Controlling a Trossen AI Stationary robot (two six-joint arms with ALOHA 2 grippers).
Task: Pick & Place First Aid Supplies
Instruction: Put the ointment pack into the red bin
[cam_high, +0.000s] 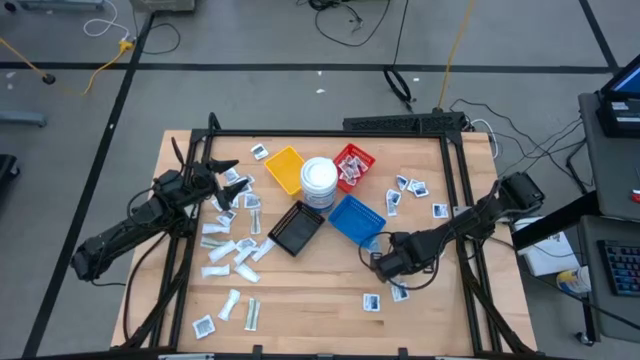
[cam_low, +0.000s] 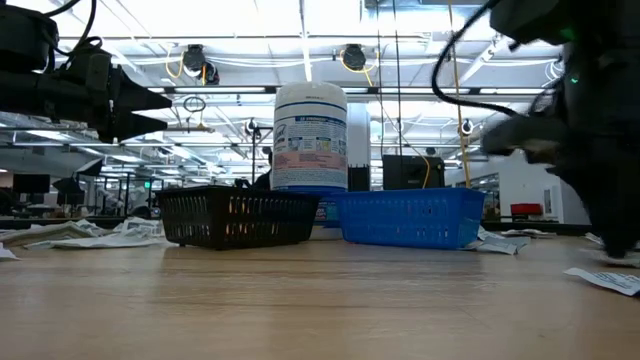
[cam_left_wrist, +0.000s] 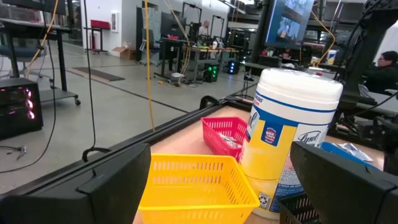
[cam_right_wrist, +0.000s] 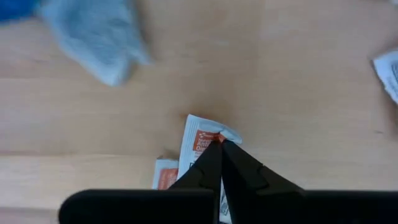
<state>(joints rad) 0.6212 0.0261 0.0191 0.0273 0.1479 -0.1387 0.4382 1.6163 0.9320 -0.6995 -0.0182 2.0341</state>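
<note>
Pale wooden tabletop (cam_high: 310, 290), smooth, matt, with fine straight grain. Four rectangular trays of stiff plastic mesh: yellow (cam_high: 284, 168), red (cam_high: 354, 165), blue (cam_high: 357, 220), black (cam_high: 296, 229). Round white plastic tub (cam_high: 318, 180), smooth, with a glossy printed paper label. Small flat white paper packet with orange print (cam_right_wrist: 200, 144), crinkled, faintly shiny. Matt black plastic right hand (cam_right_wrist: 219, 163).

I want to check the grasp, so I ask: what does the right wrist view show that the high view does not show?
Only the right wrist view: the right gripper shut on a white packet with orange print.
Only the high view: the left gripper, open, near the yellow tray, and the white tub.
Both: the wooden table and loose packets.
</note>
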